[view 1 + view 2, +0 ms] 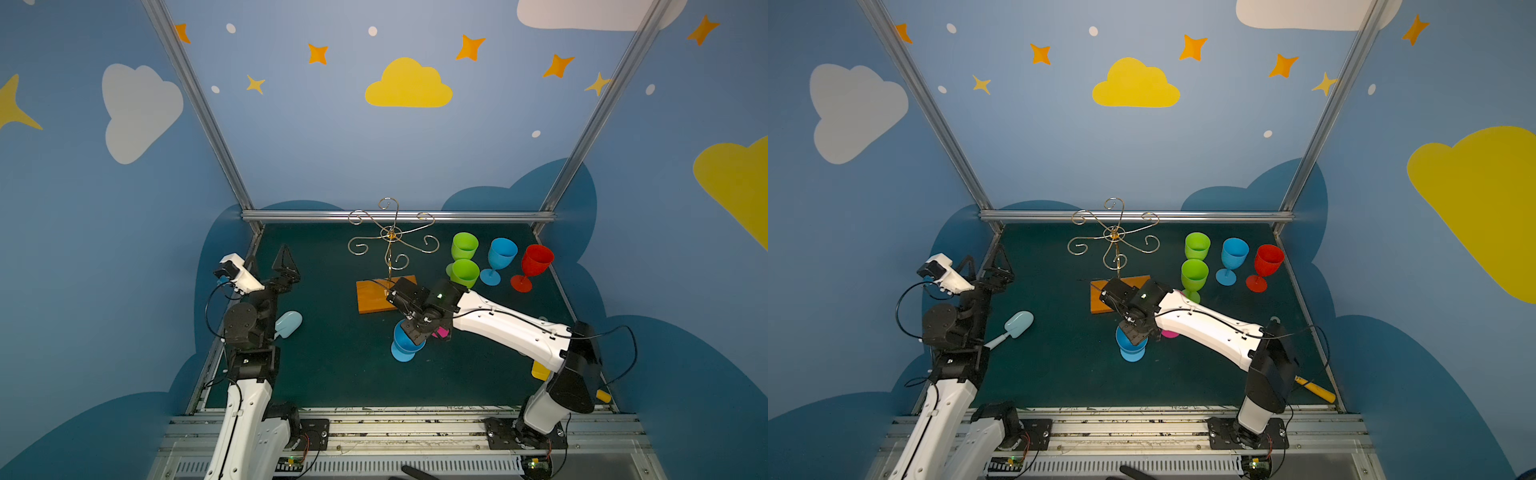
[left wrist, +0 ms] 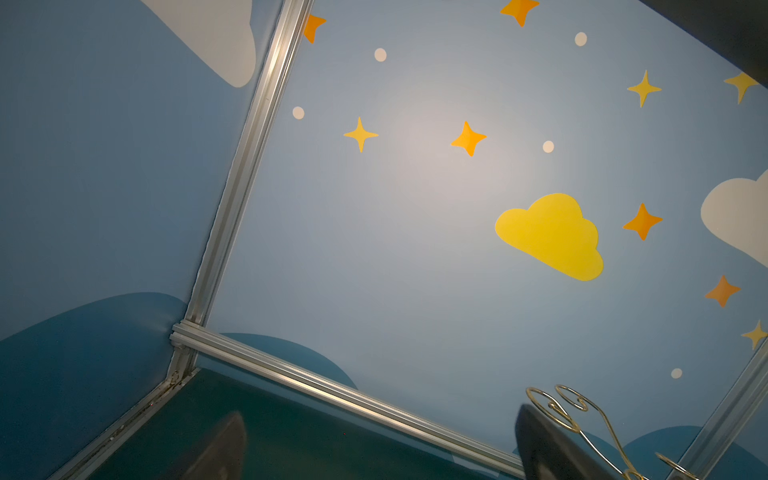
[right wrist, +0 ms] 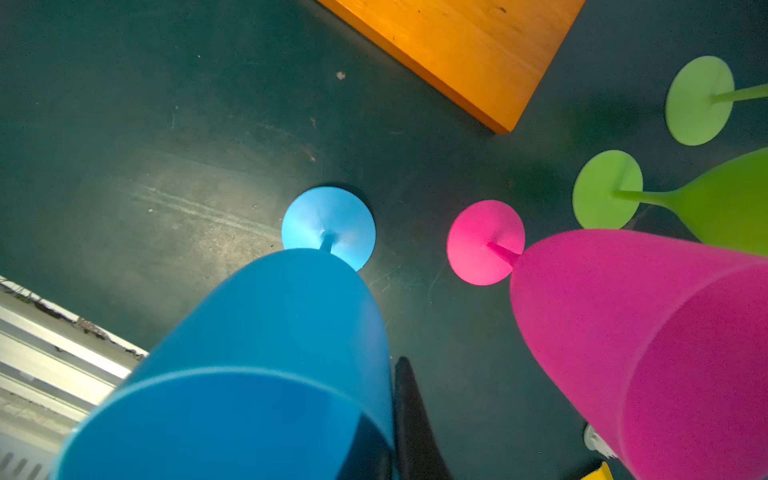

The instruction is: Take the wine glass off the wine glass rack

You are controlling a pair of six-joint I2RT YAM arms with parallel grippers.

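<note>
Blue wine glass [image 1: 405, 347] stands on the mat, off the wine glass rack [image 1: 391, 235], its rim pinched by the closed right gripper [image 1: 411, 331].

In both top views the glass is upright, stem vertical and mouth up, just in front of the rack's wooden base [image 1: 376, 296], with a pink glass [image 1: 441, 332] beside it. Two green glasses [image 1: 464, 246] and a red glass [image 1: 536, 262] stand farther back. The left gripper [image 1: 286, 266] is spread wide and holds nothing. The left wrist view shows gold wire curls [image 2: 569, 405]. The right wrist view shows a black finger [image 3: 411, 419] against the outside of the smooth plastic bowl.
</note>
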